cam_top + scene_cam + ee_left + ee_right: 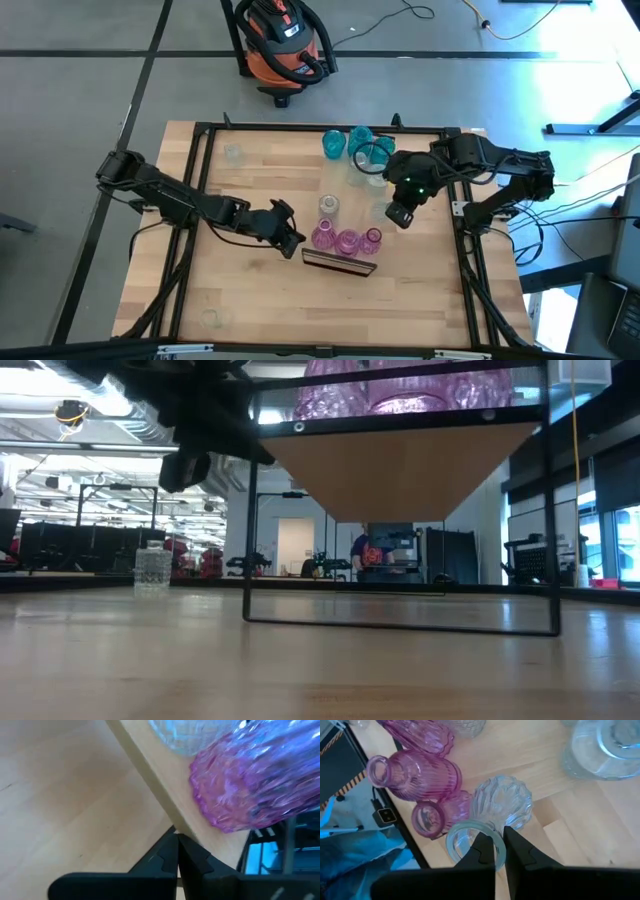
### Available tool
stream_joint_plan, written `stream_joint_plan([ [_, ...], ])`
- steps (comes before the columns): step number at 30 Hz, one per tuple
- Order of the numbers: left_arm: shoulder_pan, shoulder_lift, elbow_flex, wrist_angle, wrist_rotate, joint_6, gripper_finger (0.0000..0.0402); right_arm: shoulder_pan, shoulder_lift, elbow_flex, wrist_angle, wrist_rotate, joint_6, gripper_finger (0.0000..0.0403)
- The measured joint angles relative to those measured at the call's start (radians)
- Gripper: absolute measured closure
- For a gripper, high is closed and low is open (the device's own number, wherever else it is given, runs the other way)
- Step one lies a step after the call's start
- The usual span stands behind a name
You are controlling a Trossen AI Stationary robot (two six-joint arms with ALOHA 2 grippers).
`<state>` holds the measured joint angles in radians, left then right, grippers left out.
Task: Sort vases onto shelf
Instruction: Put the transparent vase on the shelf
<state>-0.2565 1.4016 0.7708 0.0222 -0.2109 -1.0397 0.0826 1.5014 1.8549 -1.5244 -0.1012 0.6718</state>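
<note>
The high view alone shows the whole desk point(250, 300): 3 pink vases point(346, 240) in a row on the shelf point(340, 264), 1 clear vase point(329, 206) just behind them, and teal vases point(360, 145) clustered near the far edge. The left end effector point(287, 233), fingers pressed together and empty, sits just beside the shelf's left end. The right end effector point(500, 851), fingers likewise closed, holds up a clear vase point(501, 801) by the rim. The low view adds a clear vase point(152, 570) standing apart and a person point(373, 553) far behind.
</note>
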Motion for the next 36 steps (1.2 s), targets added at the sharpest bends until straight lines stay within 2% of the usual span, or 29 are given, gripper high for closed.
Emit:
stream_joint_plan([
  [9,0.001,0.02,0.002,0.112,0.003,0.002,0.0401,-0.013,0.031,0.0,-0.033,-0.035,-0.023,0.0402],
  [16,0.003,0.086,0.039,0.171,0.034,0.014,0.0401,-0.032,0.071,0.0,-0.047,-0.081,-0.052,0.0402],
  [22,0.004,0.118,0.095,0.101,0.012,0.054,0.0402,-0.031,0.093,0.0,-0.047,-0.094,-0.06,0.0402],
  [27,0.006,0.103,0.096,0.042,-0.013,0.069,0.0402,-0.031,0.093,0.0,-0.047,-0.06,-0.054,0.0402],
  [36,0.007,0.057,0.095,-0.048,-0.05,0.082,0.0402,-0.031,0.126,-0.001,-0.018,-0.077,-0.079,0.0402],
])
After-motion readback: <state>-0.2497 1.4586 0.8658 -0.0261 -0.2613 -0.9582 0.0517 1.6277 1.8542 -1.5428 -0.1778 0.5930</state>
